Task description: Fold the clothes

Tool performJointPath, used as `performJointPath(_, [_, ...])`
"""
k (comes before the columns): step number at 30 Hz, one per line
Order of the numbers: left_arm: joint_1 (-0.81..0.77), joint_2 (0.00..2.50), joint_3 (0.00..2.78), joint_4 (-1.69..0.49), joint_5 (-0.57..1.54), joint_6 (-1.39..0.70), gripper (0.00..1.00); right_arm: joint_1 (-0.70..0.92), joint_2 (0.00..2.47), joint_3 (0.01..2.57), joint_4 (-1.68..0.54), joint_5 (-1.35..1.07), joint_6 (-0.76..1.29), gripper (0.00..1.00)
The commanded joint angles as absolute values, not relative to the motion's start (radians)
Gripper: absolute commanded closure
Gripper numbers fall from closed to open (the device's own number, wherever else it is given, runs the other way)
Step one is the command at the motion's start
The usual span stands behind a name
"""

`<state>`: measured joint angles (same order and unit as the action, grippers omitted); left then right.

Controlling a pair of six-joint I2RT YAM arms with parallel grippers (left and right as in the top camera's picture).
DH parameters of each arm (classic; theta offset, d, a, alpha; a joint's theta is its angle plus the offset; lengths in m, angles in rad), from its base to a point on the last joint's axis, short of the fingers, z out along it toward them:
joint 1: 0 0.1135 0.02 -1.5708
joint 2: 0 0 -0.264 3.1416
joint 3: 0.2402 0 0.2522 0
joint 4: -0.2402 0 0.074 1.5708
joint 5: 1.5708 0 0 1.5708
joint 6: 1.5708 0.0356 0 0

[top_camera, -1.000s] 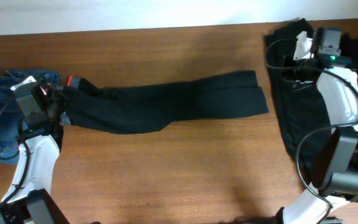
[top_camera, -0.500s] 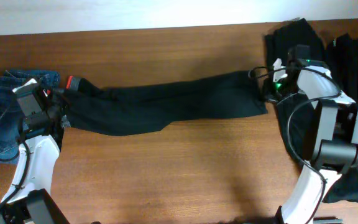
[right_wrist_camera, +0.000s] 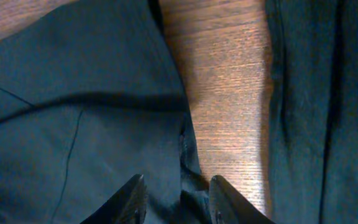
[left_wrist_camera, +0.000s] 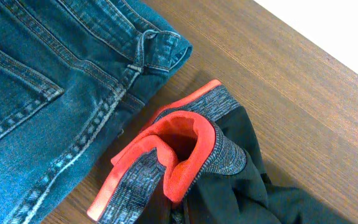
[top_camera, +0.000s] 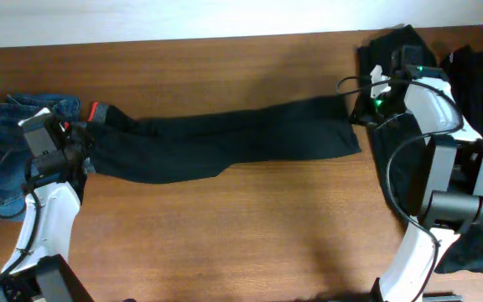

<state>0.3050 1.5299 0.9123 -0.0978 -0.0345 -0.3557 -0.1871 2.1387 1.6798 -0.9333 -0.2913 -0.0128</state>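
The black trousers (top_camera: 225, 138) lie stretched across the table, waistband at the left and cuffs at the right. In the left wrist view the red-orange waistband lining (left_wrist_camera: 179, 140) is bunched up just ahead of my left gripper (top_camera: 75, 151). That gripper is shut on the waistband, with its fingers hidden under the cloth. My right gripper (right_wrist_camera: 178, 182) hovers low over the cuff end (top_camera: 346, 126). Its jaws stand apart and the trouser hem (right_wrist_camera: 188, 155) lies between its fingertips (right_wrist_camera: 135, 186). In the overhead view the right gripper (top_camera: 362, 107) is at the cuffs' far corner.
Blue denim jeans (top_camera: 7, 159) lie under and beside the left arm, close to the waistband (left_wrist_camera: 36, 81). A heap of other black garments (top_camera: 397, 180) fills the right edge of the table, a narrow strip of wood (right_wrist_camera: 229, 93) away from the cuffs.
My right arm swung from over the black heap at the far right to the trouser cuffs, and its jaws spread apart. The left arm and the waistband have not moved.
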Motion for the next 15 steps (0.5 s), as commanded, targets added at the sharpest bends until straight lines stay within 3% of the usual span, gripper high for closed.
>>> performJointPath(1, [0.303,1.539,0.915,-0.102,-0.041,-0.35,0.99,-0.189,2.142,1.701,-0.953,-0.307,-0.022,0.62])
performJointPath(15, [0.303,1.539,0.915,-0.115,-0.041,-0.35,0.99,-0.116,2.186,1.692,-0.989,-0.275,-0.021,0.62])
